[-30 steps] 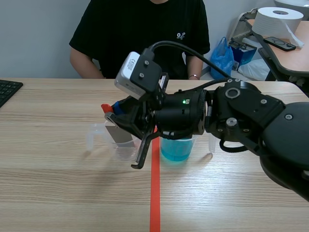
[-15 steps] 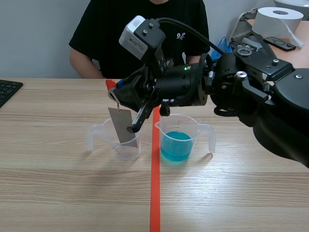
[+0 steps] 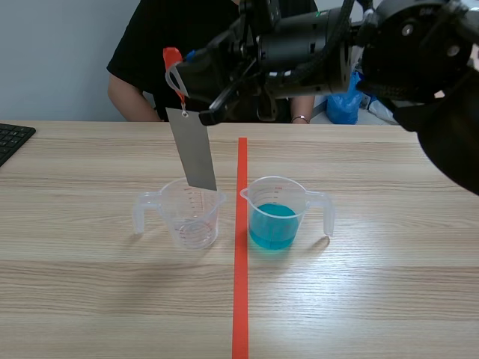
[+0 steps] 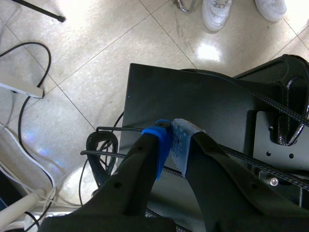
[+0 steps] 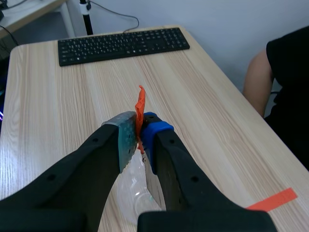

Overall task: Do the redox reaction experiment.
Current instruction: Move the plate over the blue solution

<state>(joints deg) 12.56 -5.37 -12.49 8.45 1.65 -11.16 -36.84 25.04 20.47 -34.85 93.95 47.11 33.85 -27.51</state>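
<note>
Raised over the cup [image 3: 196,217], strip [image 3: 193,149] hangs pinched in right hand [image 3: 184,79]; left hand [image 4: 173,145] closed empty.

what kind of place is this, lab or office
Probably an office-type room used as a robot test bench, not a proper lab: a wooden table with a keyboard, a clear measuring cup beside a cup of blue liquid, and a metal strip in the right tool.

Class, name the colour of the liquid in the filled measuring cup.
Bright blue liquid; the scene view shows it best.
</note>
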